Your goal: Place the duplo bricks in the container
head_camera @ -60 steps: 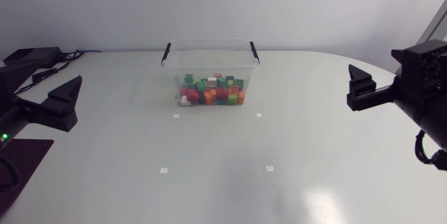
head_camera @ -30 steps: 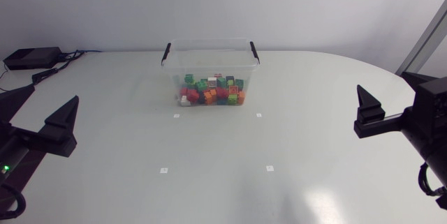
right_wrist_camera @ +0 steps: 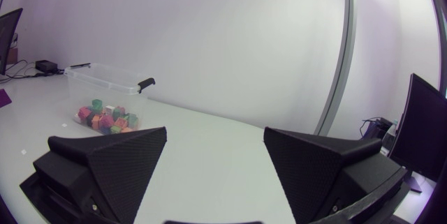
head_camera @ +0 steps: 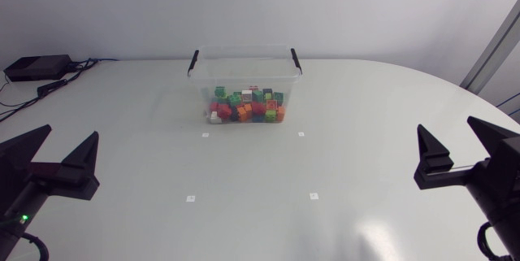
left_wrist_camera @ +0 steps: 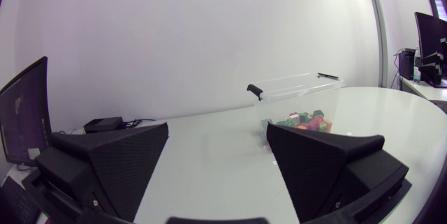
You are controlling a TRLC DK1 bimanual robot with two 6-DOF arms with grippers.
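A clear plastic container with black handles stands at the table's far middle. Many coloured duplo bricks lie heaped inside it. My left gripper hangs open over the table's left front edge, far from the container, with nothing between its fingers. My right gripper hangs open at the right front edge, equally far off and empty. The left wrist view shows the container and bricks ahead past the open fingers. Across the table in the right wrist view are the container and bricks.
Small white square markers lie on the white table in front of the container. A black box with cables sits at the far left corner.
Both arms have drawn back toward the front corners of the table, with their grippers staying open. The container and bricks have not moved.
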